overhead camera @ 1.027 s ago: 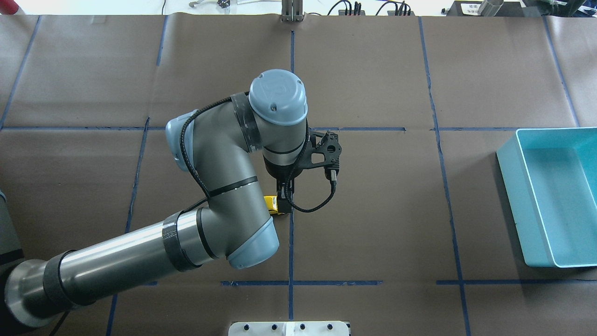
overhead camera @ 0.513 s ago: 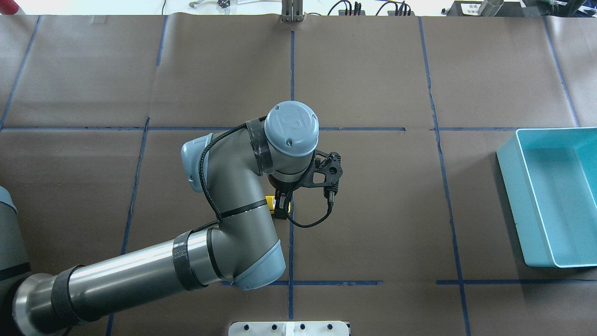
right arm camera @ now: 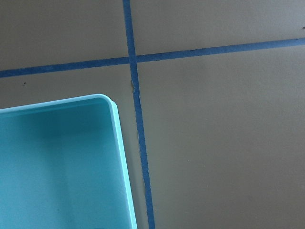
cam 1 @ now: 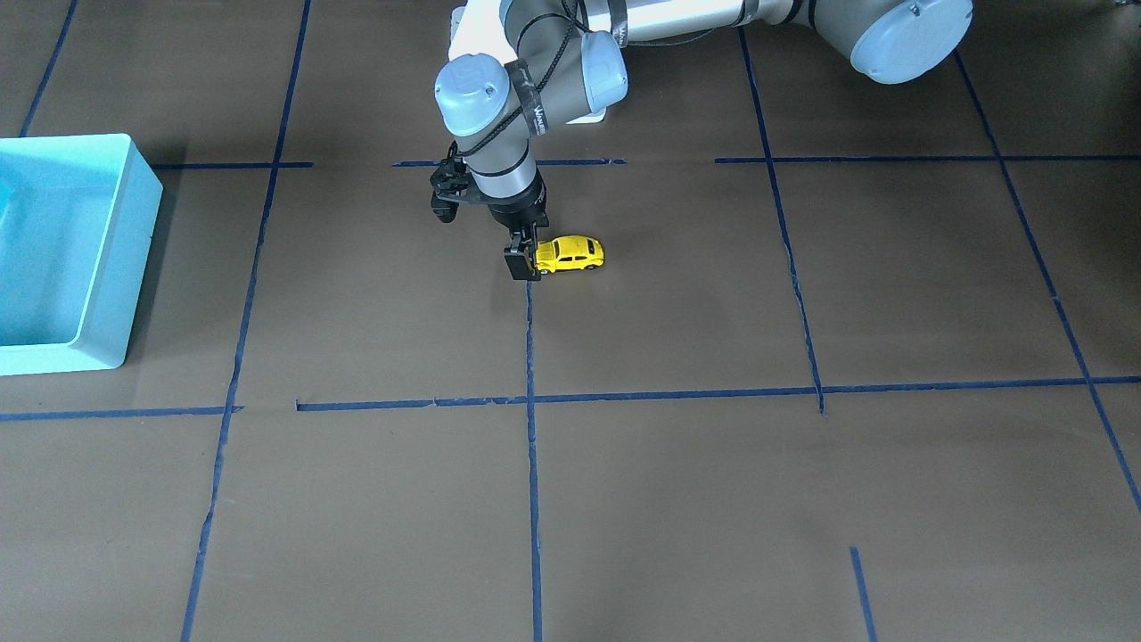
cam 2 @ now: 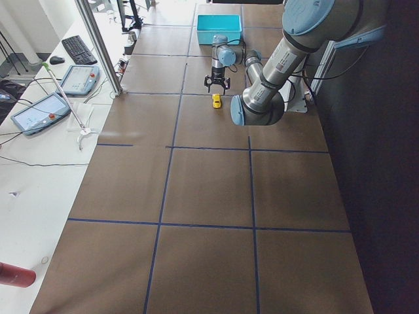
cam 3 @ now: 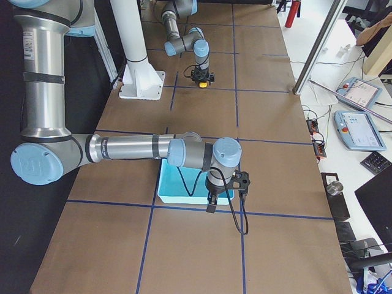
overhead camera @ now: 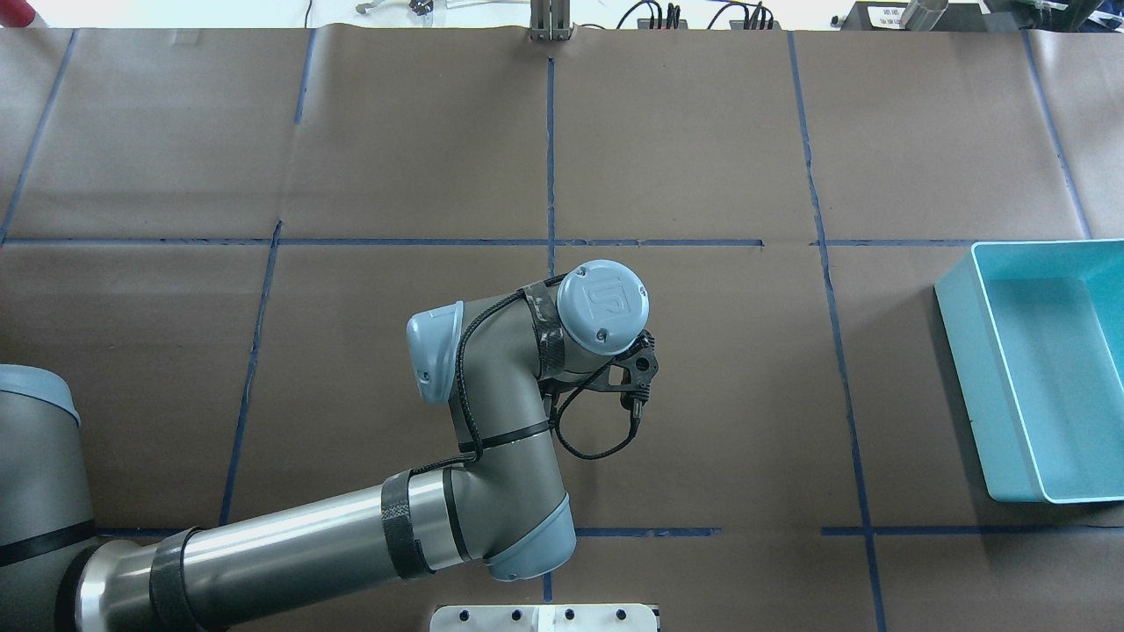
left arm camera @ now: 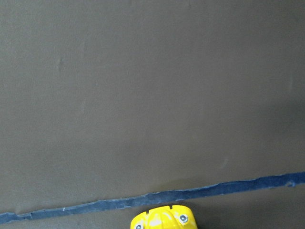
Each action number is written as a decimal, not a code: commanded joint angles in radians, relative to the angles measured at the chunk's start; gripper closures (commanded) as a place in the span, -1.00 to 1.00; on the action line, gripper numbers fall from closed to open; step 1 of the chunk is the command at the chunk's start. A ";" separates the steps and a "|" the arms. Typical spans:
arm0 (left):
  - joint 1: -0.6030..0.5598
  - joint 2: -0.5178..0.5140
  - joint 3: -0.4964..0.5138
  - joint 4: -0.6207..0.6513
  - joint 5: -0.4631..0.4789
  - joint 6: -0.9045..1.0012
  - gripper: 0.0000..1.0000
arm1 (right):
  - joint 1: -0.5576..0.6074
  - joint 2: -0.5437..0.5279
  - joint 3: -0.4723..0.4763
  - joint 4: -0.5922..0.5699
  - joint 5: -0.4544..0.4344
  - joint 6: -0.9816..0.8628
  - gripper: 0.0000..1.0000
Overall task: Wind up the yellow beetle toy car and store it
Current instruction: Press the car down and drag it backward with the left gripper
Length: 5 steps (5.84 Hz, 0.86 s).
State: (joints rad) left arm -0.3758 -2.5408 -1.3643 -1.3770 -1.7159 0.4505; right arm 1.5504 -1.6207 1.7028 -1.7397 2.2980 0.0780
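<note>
**Exterior front-facing view: left gripper at the nose of the yellow car**

The small bright yellow beetle-shaped toy car (cam 1: 572, 254) stands on its wheels on the brown paper-covered desk (cam 1: 802, 499), beside a blue tape line near the middle. The left gripper (cam 1: 522, 265) points straight down, its fingertips at one end of the car, at desk level. They are wide open, not pinched on that end.

The car looks light, rigid and glossy, so its rounded shell would probably slip from a pinch across the roof. The flat sides above the wheels seem the surest hold. For winding, I judge it must be pressed down lightly and dragged so the wheels roll rather than skid.

Compared with the overhead exterior view a second ago, the left arm has swung nearer the robot and towards the right, and the car, then showing beside the wrist, is now hidden under the arm.

The right gripper (cam 3: 211, 203) hangs over the edge of the turquoise plastic bin (cam 1: 53, 250); I cannot tell whether it is open or closed.
</note>
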 commanded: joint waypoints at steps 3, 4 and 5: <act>0.008 0.004 0.011 0.001 0.002 -0.061 -1.00 | 0.000 0.001 -0.002 0.000 0.000 0.000 -1.00; 0.006 0.007 0.008 0.001 0.001 -0.067 -1.00 | 0.000 0.001 -0.002 0.000 0.000 0.000 -1.00; 0.008 0.010 0.007 0.001 -0.001 -0.090 -1.00 | 0.000 -0.001 -0.002 0.000 0.000 0.000 -1.00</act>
State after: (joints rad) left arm -0.3688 -2.5340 -1.3557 -1.3761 -1.7150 0.3784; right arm 1.5508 -1.6204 1.7012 -1.7395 2.2979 0.0782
